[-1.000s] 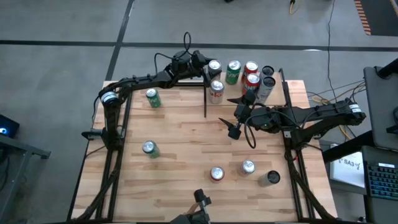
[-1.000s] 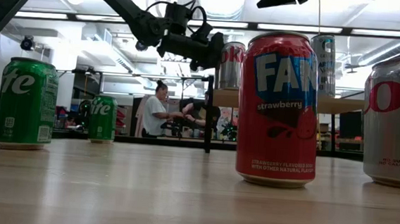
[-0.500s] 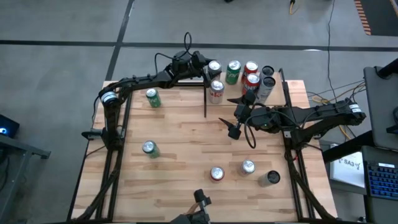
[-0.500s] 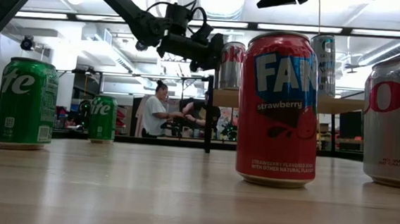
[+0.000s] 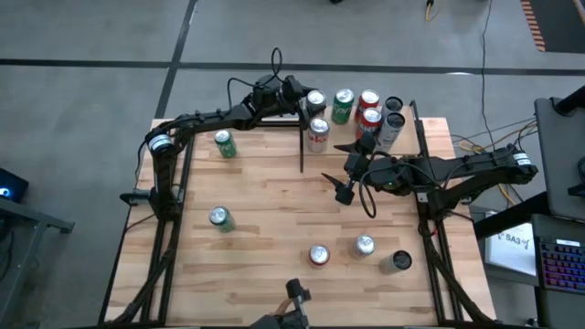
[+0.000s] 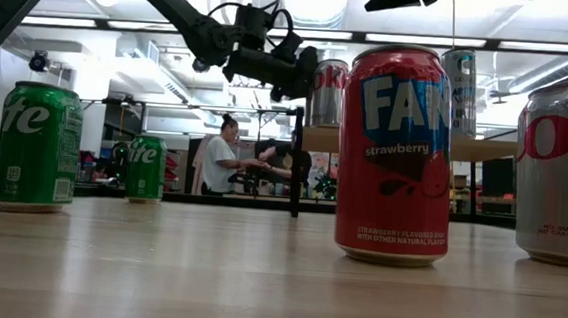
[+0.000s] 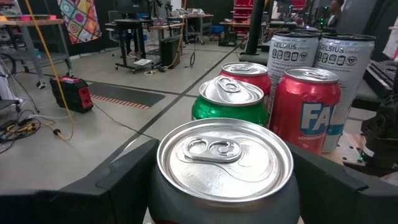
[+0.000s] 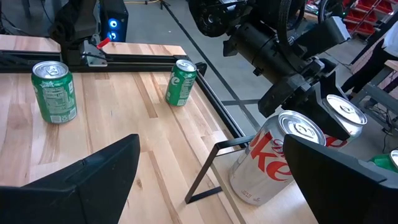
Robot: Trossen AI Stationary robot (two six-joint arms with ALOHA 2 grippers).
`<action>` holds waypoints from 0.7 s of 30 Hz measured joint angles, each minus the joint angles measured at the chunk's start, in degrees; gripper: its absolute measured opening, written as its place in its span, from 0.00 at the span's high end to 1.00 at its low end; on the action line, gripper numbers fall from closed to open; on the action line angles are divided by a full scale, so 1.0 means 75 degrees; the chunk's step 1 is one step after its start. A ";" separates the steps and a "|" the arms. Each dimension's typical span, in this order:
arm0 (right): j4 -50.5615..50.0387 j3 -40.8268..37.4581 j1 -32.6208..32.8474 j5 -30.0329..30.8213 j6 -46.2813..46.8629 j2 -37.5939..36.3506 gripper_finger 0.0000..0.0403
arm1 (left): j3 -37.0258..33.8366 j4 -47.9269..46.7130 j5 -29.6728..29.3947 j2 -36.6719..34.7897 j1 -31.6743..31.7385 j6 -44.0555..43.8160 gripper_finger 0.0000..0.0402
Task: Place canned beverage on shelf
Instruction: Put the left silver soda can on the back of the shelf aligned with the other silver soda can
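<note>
Nothing moved; left gripper (image 5: 302, 99) fingers straddle silver can (image 7: 224, 163) — shelf (image 5: 352, 137); right gripper (image 5: 340, 169) wide.

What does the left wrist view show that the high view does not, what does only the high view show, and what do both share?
Only the left wrist view shows the lid and pull tab of the silver can close up between the left gripper's fingers, and the Celsius lettering on the two tall cans. Only the high view shows the whole table, the open right gripper over it, and the cans not yet shelved, such as the green can. Both show the cans on the shelf, including the green-topped can and the red cans.
</note>
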 joint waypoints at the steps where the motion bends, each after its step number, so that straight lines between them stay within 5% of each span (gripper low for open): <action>1: 0.0000 0.0000 0.0000 -0.0002 0.0000 0.0000 0.05 | 0.0000 0.0000 0.0000 0.0000 0.0000 0.0000 0.23; 7: 0.0000 0.0000 -0.0001 -0.0002 0.0000 0.0000 0.05 | 0.0000 0.0044 -0.0003 -0.0012 0.0003 0.0003 0.03; 21: 0.0000 0.0000 0.0000 -0.0005 0.0006 0.0000 0.05 | 0.0073 -0.0202 -0.0017 -0.0177 0.0117 0.0053 0.09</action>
